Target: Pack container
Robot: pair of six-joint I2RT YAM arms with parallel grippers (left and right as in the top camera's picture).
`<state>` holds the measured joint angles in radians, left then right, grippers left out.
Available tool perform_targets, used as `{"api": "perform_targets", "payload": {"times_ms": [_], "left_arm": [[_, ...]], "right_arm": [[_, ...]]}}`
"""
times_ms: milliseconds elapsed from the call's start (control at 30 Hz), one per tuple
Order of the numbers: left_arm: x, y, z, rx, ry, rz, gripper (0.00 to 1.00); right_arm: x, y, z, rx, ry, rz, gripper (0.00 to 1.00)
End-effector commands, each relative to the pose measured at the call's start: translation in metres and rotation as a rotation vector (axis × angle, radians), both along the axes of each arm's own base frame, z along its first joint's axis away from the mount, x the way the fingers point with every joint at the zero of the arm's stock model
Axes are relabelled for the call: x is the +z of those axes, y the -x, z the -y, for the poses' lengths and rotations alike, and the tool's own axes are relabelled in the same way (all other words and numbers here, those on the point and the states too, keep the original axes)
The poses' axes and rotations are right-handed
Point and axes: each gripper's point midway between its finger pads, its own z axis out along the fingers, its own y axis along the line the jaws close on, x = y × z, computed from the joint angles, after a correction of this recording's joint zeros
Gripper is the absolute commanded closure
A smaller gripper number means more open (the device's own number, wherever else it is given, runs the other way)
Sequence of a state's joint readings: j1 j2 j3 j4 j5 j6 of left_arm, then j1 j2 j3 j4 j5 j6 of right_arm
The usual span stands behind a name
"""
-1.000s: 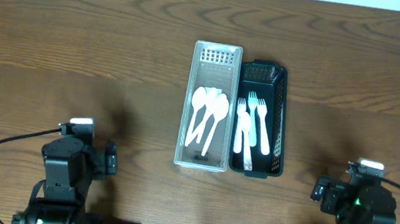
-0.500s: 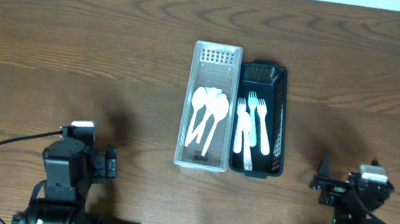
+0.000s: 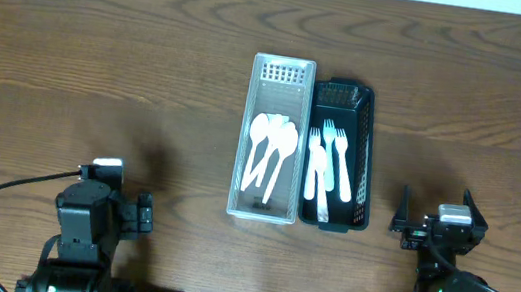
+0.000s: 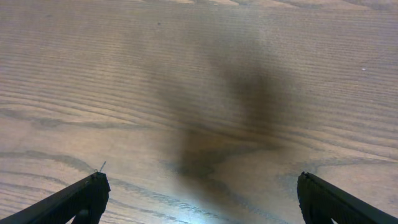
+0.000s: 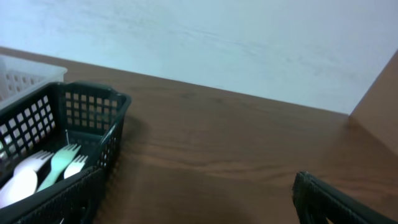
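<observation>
From overhead, a white basket and a dark basket stand side by side, long sides touching, at the middle of the wooden table. The white basket holds white spoons, lying lengthwise with their bowls toward the far end. The dark basket holds forks, tines toward the far end, most of them white and one a paler tint. The left arm sits at the near edge, well apart from the baskets on their left. The right arm sits at the near edge on their right, near the dark basket's near corner but not touching it. Its jaws are spread wide with nothing between them.

In the left wrist view, only bare wood grain and a soft dark shadow lie below. Two black fingertips show at the lower corners, far apart: the left jaws are released and hold nothing.

In the right wrist view, the dark basket fills the lower left, its mesh wall facing the camera and fork tines showing inside. A corner of the white basket peeks in behind it at the left edge. One black finger shows at the lower right over bare table. A pale wall rises behind the table's far edge.
</observation>
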<state>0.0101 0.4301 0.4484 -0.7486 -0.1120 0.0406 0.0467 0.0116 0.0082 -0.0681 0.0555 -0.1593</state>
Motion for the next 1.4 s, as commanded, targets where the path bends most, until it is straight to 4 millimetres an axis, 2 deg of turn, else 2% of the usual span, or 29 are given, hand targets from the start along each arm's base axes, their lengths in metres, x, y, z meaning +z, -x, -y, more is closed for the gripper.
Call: {"api": "perform_targets", "payload": {"times_ms": [0, 167, 1367], "left_arm": [[-0.0003, 0.0002, -0.0012, 0.011, 0.000, 0.001, 0.02], [-0.0003, 0.0002, -0.0013, 0.011, 0.000, 0.001, 0.02], [-0.0003, 0.0002, -0.0012, 0.011, 0.000, 0.001, 0.02]], "right_arm": [[-0.0015, 0.0003, -0.0041, 0.028, 0.056, -0.003, 0.01], [-0.0015, 0.0003, -0.0042, 0.023, -0.034, -0.003, 0.01], [-0.0010, 0.0003, -0.0039, 0.022, -0.033, -0.001, 0.01]]}}
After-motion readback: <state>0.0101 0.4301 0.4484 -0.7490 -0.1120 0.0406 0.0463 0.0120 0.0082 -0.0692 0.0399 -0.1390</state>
